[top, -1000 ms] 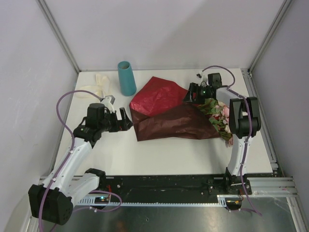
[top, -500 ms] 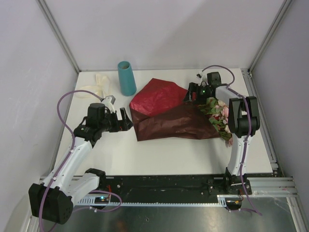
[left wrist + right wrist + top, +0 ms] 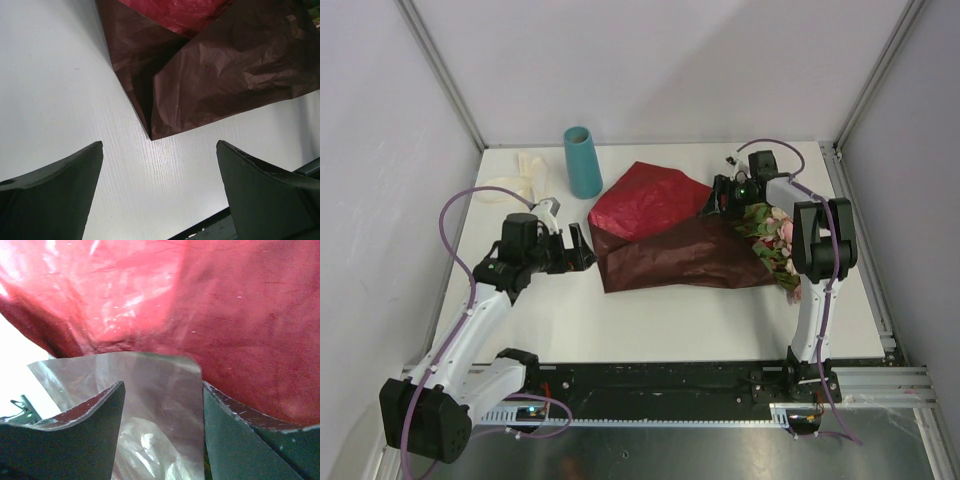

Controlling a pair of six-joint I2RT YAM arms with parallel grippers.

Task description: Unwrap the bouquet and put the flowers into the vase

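The bouquet lies partly unfolded on the table: its dark red wrapping paper (image 3: 665,255) is spread wide, with a brighter red flap (image 3: 645,198) behind. The flowers (image 3: 777,245), pink blooms and green leaves, stick out at its right end beside the right arm. My right gripper (image 3: 718,196) is at the paper's back right edge. In the right wrist view its jaws (image 3: 162,387) stand apart around a silvery flap (image 3: 155,372) in front of the red paper (image 3: 225,315). My left gripper (image 3: 582,247) is open, empty, left of the paper's corner (image 3: 150,135). The teal vase (image 3: 583,162) stands upright behind.
A cream ribbon (image 3: 518,178) lies loose at the back left, beside the vase. Grey walls and metal frame posts enclose the table on three sides. A black rail (image 3: 660,380) runs along the near edge between the arm bases.
The right gripper has closed a little at the paper's edge. The left arm and the paper have not visibly moved.
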